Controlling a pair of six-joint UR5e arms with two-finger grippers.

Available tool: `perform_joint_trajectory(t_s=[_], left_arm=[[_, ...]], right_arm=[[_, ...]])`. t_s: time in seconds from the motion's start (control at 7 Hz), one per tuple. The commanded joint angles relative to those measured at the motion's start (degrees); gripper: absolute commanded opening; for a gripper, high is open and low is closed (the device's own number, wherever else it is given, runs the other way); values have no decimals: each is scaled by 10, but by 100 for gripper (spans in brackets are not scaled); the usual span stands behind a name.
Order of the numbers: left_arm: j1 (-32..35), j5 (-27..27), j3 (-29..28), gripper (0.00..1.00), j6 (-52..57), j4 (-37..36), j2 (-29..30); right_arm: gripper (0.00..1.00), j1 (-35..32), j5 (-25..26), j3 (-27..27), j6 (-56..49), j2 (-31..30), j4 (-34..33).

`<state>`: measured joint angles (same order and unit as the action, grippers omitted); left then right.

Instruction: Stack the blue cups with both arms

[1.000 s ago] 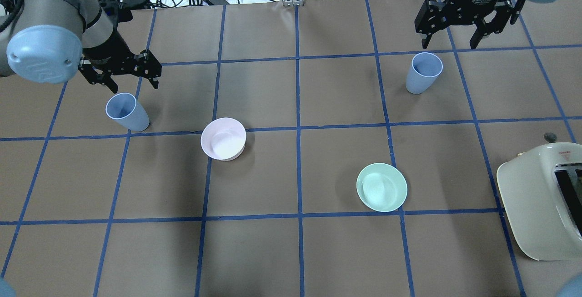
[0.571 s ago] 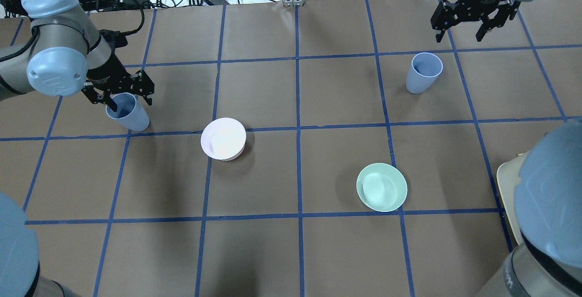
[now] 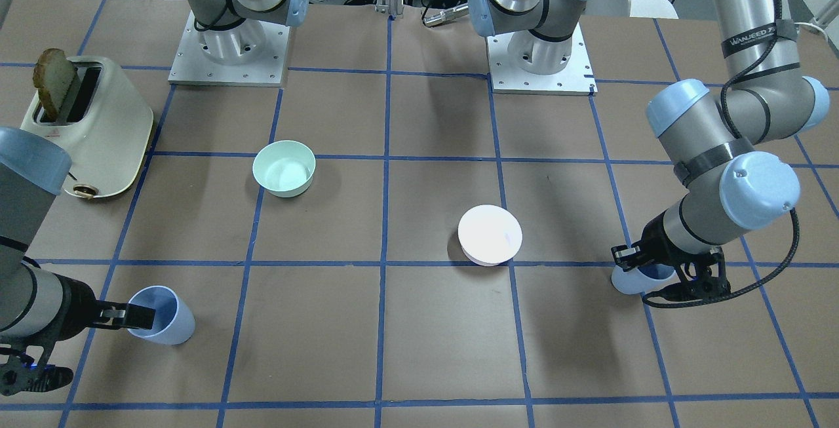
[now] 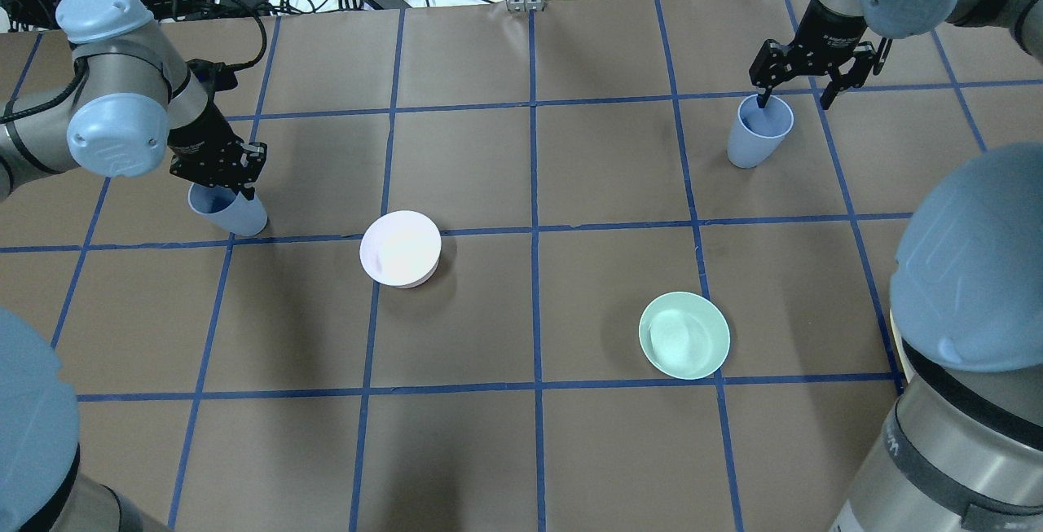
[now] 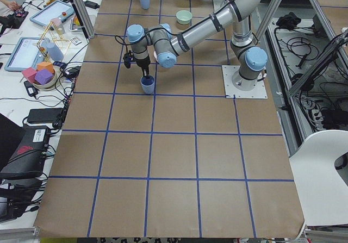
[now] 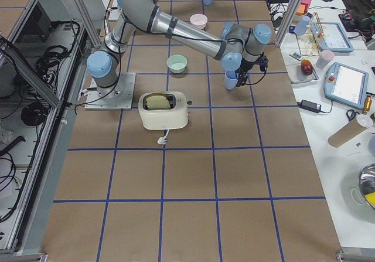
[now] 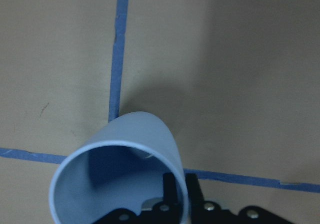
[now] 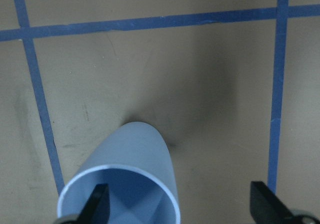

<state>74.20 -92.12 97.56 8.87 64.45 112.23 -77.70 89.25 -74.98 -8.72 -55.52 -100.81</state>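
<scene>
left gripper [image 7: 181, 186] pinching blue cup [image 7: 135, 134] rim | right gripper [image 8: 181, 202] spread astride second cup [image 8: 132, 149] wall

Silver arms [image 3: 754, 21], pale-blue joint caps [image 3: 760, 189]

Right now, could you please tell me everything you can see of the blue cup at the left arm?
The blue cup is a small, pale periwinkle tumbler, smooth like plastic, tapered and handleless, with a thin lighter rim. It stands upright, mouth up and apparently empty, on the brown paper table, left of the pink bowl in the overhead view. The left gripper has its jaws pinched across the cup's wall, one inside and one outside.
</scene>
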Motion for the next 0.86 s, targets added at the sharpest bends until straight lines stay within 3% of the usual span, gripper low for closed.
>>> perform_joint_trajectory(t_s=[0.0,0.14,0.43,0.57,0.71], left_arm=[[39,5,-25,0,-15,-12,-1],[82,7,-71,0,-76,-5,4],[169,58,-169,0,-209,36,25],[210,87,-189,0,-278,34,38],[262,82,-191,0,-293,29,47]], right_arm=[[100,0,5,-8,0,1,34],[98,0,2,-10,-2,1,36],[17,0,2,-10,-11,1,29],[0,0,2,-8,-12,1,29],[0,0,5,-10,-11,2,29]])
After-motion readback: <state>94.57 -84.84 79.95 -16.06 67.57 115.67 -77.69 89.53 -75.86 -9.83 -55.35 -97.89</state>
